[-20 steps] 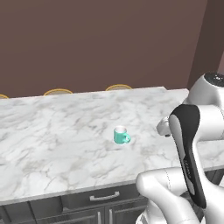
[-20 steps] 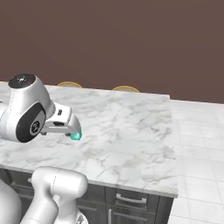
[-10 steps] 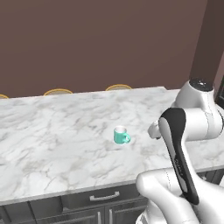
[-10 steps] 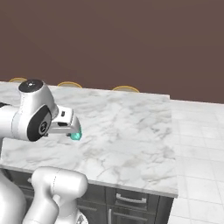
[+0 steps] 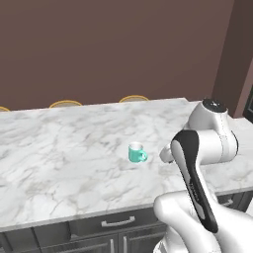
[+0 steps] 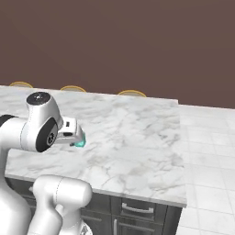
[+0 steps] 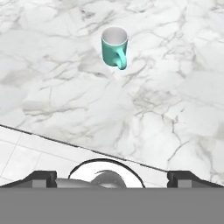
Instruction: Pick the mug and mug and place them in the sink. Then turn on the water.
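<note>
From the left base view I count one teal mug (image 5: 136, 152) upright on the desk (image 5: 59, 163), handle toward my arm, bare marble all round it and the front edge well off.

From the right base view my arm hides most of the mug (image 6: 80, 143); the desk's right edge lies far from it, over tiled floor (image 6: 209, 156).

In the hand view the mug (image 7: 115, 47) stands apart from my tool (image 7: 112, 177), whose fingers (image 7: 40, 177) are spread wide, holding nothing.
</note>
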You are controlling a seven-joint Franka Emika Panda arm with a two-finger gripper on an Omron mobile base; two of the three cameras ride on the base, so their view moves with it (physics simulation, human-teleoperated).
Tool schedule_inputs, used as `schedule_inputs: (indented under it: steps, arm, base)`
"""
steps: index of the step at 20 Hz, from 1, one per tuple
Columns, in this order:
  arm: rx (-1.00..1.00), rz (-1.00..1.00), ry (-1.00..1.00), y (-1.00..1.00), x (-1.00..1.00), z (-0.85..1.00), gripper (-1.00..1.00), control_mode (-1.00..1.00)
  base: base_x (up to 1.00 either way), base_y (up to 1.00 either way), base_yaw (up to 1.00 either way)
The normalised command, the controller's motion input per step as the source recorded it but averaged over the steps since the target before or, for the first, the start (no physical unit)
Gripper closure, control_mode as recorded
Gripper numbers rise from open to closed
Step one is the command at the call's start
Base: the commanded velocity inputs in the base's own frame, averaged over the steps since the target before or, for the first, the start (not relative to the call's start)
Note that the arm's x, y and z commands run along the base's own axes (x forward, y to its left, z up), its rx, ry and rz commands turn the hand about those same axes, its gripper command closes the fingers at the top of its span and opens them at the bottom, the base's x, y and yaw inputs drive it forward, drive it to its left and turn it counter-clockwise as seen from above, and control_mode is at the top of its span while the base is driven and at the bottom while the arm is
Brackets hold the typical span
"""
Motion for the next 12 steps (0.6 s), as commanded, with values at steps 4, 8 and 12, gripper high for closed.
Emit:
schedule_inputs:
  steps: [4,8,12]
  arm:
    - [0.00,0.02,0.03,0.21,0.19,-0.23,-1.00,-1.00]
    - [0.00,0.00,0.04,0.20,0.26,-0.13,-1.00,-1.00]
    - [0.00,0.00,0.08,0.12,0.23,-0.02,-1.00,-1.00]
  base:
    - [0.00,0.00,0.00]
    - [0.00,0.00,0.00]
    - [0.00,0.00,0.00]
